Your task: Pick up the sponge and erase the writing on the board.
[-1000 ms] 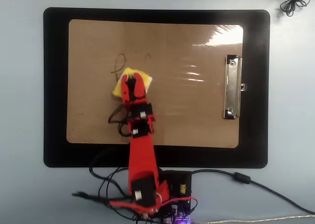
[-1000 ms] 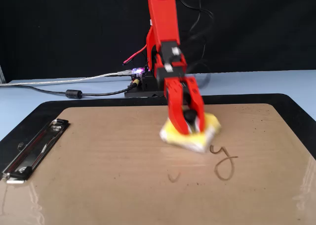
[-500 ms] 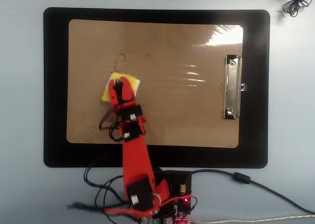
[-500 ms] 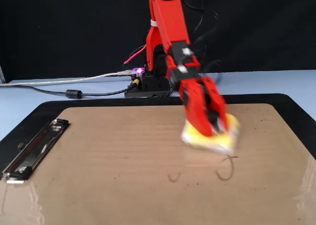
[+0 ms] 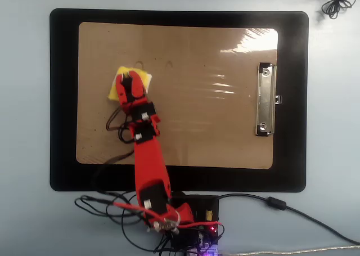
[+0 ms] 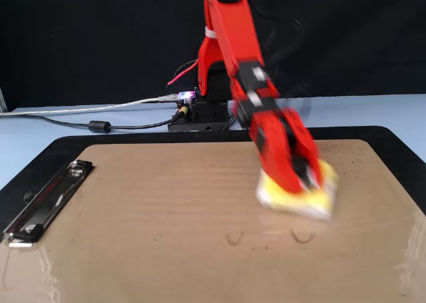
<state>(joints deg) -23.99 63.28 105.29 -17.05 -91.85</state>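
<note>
Claw [image 5: 130, 76] gripping sponge [image 5: 121, 82], flat on board [image 5: 197, 121]

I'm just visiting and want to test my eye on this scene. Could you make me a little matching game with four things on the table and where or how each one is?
Things:
1. sponge
2. writing
3. metal clip
4. black mat

Descriptions:
A. lies beneath the board, its edge showing all round
B. yellow, held in the red gripper, down by the board's surface
C. only two small curved strokes are there
D. silver, on the board's right end in the overhead view

Pairs: 1-B, 2-C, 3-D, 4-A
</note>
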